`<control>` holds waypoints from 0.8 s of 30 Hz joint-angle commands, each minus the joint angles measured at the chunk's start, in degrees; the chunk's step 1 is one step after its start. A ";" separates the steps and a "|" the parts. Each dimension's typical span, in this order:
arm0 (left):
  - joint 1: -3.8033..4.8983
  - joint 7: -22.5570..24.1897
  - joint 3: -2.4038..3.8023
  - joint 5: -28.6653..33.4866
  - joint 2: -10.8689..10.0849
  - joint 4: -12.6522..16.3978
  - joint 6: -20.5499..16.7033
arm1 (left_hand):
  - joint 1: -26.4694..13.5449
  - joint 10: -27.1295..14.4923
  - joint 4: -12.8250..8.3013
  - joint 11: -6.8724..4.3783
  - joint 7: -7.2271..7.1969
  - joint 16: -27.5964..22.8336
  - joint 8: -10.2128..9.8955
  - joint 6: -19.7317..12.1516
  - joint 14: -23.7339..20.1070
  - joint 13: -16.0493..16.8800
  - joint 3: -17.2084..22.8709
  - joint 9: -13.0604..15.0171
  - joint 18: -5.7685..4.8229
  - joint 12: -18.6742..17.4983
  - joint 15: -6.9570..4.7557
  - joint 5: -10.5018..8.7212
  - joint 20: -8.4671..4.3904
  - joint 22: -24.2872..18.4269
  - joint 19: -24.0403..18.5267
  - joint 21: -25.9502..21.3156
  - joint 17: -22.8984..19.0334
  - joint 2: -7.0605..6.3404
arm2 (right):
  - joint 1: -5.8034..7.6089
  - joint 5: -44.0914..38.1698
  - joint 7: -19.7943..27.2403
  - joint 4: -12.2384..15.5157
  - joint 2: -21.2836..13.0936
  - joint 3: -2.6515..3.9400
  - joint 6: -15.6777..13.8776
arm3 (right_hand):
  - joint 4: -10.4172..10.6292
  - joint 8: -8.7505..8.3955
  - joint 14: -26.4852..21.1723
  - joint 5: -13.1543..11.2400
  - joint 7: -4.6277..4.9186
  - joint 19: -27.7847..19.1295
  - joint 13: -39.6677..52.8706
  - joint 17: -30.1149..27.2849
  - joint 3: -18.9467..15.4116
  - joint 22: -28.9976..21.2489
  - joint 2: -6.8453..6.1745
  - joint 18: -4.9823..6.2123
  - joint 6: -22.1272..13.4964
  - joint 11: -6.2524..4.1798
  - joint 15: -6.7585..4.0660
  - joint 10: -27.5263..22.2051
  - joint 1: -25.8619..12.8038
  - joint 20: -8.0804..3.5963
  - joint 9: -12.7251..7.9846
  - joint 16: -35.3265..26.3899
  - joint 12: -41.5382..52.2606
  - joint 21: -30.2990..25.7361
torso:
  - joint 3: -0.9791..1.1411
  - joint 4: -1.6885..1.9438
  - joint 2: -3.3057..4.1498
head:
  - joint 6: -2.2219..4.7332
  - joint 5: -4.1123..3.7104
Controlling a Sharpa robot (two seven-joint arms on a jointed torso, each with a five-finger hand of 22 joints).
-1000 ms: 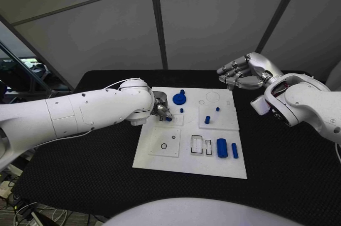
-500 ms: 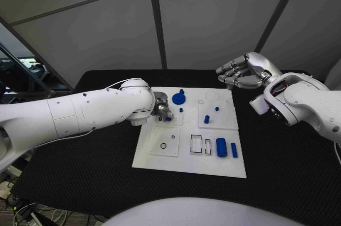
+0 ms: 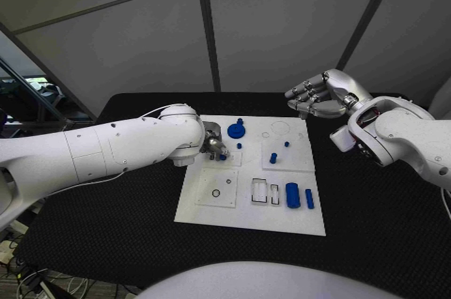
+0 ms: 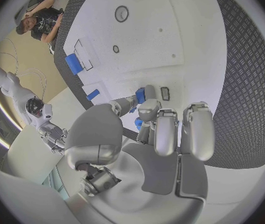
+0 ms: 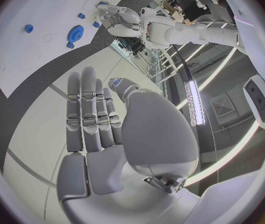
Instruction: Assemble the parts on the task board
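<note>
We recorded two arms with smooth white, rounded shells. A thin pale cable (image 3: 150,110) ran over the left arm (image 3: 103,149) near its wrist. The right arm (image 3: 408,142) showed a dark gap at its wrist joint. The left hand (image 4: 151,134) and the right hand (image 3: 319,94) were silver, with segmented fingers.

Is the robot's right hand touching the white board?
No, the right hand hangs in the air past the far edge of the task board, fingers apart and holding nothing.
</note>
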 commanded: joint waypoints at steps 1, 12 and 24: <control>-0.11 -0.79 -0.15 -0.11 0.01 -0.39 0.95 | -1.33 0.53 0.01 -0.13 0.03 0.27 -0.45 0.61 3.67 0.18 0.34 0.06 -0.82 0.40 -0.40 0.17 -0.18 5.07 0.62 0.30 5.41 -0.15 | 0.14 -0.08 0.22 0.12 -0.02 0.05 0.34 | -0.22 -0.26 0.31 0.13 0.48 0.43 -0.05 0.08 0.03 -0.10 0.12 0.69 0.01 -0.04 -0.02 0.22 -0.28 -0.14 0.01 -0.31 -0.24 -0.25 | 0.02 0.02 0.01 | -0.09 -0.04; -0.09 -0.77 -0.15 -0.11 0.03 -0.73 0.85 | -6.27 0.68 3.21 -0.07 0.05 0.26 -1.01 1.51 3.68 0.47 -3.79 0.02 -0.83 0.45 -0.36 -0.68 -0.16 5.23 0.67 0.24 5.42 -0.99 | 0.14 -0.08 0.19 0.14 -0.15 0.05 0.50 | -0.54 -0.31 0.49 3.42 0.55 0.50 -0.55 0.21 0.35 0.05 -0.15 0.65 0.09 0.01 -0.01 0.51 -0.55 -0.23 0.01 -0.88 -0.53 -0.15 | 0.01 0.03 -0.02 | -0.15 -0.11; -0.10 -0.71 -0.09 -0.12 -0.41 -0.35 0.08 | -8.45 0.69 5.48 -0.11 -0.02 0.24 -1.45 1.99 3.68 0.67 -8.21 0.08 -0.83 0.42 -0.39 -0.66 -0.18 5.34 0.69 0.14 5.42 -1.21 | 0.14 -0.08 0.15 0.18 -0.32 0.05 0.52 | -0.52 -0.32 0.52 3.03 0.55 0.47 -0.64 0.23 0.28 0.05 -0.18 0.64 0.08 0.01 0.01 0.55 -0.73 -0.21 0.01 -0.99 -0.59 -0.18 | -0.02 0.04 -0.01 | -0.01 -0.11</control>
